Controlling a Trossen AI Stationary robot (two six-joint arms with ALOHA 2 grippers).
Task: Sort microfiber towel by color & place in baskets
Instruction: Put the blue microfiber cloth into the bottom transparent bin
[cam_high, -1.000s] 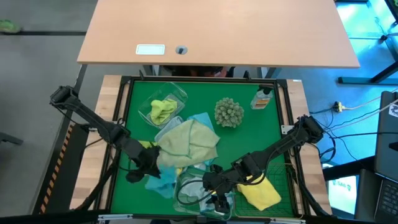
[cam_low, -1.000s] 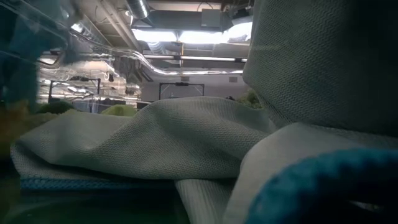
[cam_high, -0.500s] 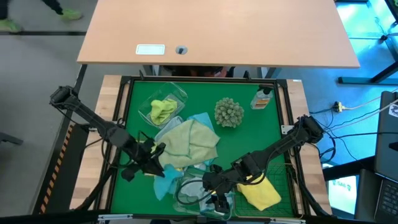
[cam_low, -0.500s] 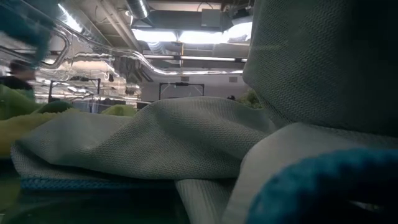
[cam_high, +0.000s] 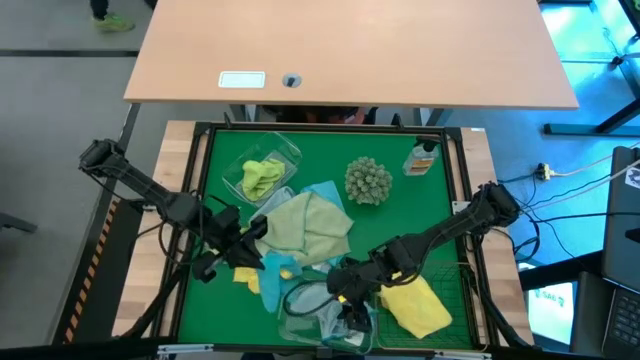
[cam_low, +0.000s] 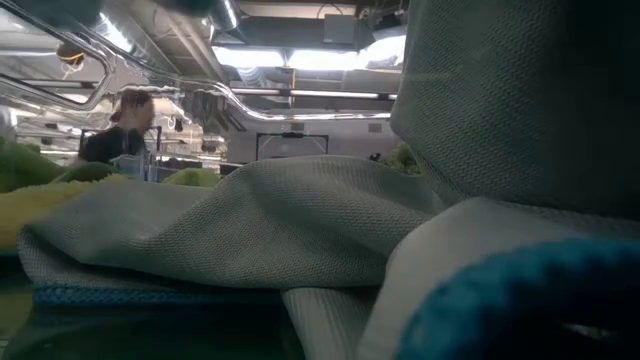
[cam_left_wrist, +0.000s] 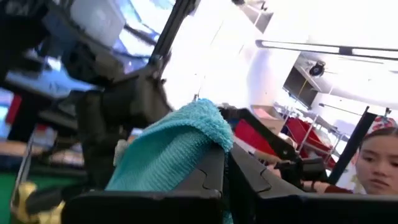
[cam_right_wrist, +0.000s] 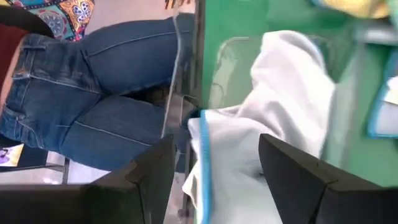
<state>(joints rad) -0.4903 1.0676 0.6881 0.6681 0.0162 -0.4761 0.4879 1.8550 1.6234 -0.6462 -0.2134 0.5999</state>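
Note:
My left gripper (cam_high: 252, 236) is at the near left side of the cloth pile, tipped upward and shut on a teal cloth (cam_left_wrist: 177, 146). A pale green cloth (cam_high: 305, 225) tops the pile, with a light blue cloth (cam_high: 322, 192) behind it. Yellow cloth (cam_high: 246, 273) and teal cloth (cam_high: 268, 287) lie on the mat below my left gripper. My right gripper (cam_high: 345, 292) is open over the near clear tub (cam_high: 300, 312). That tub holds a white cloth with a blue edge (cam_right_wrist: 249, 143). The far clear tub (cam_high: 262, 170) holds a lime green cloth. The wire basket (cam_high: 455, 300) holds a yellow cloth (cam_high: 415, 308). My left gripper pinches a fold of the teal cloth (cam_left_wrist: 208, 134) between its two fingertips (cam_left_wrist: 214, 168). The fingers slant upward and the cloth drapes over their ends. Its lower part shows beside the near clear tub.
A grey-green spiky ball (cam_high: 368, 180) and a small bottle with an orange label (cam_high: 422, 158) stand at the far right of the mat. A person stands at the table's near edge (cam_right_wrist: 93, 93). Another shows in the room behind (cam_low: 125, 125). Cloths fill the low view (cam_low: 300, 230).
My left gripper has moved toward the far edge along the pile, and has tipped upward with the teal cloth in its fingers. This has uncovered yellow cloth on the mat where it was.

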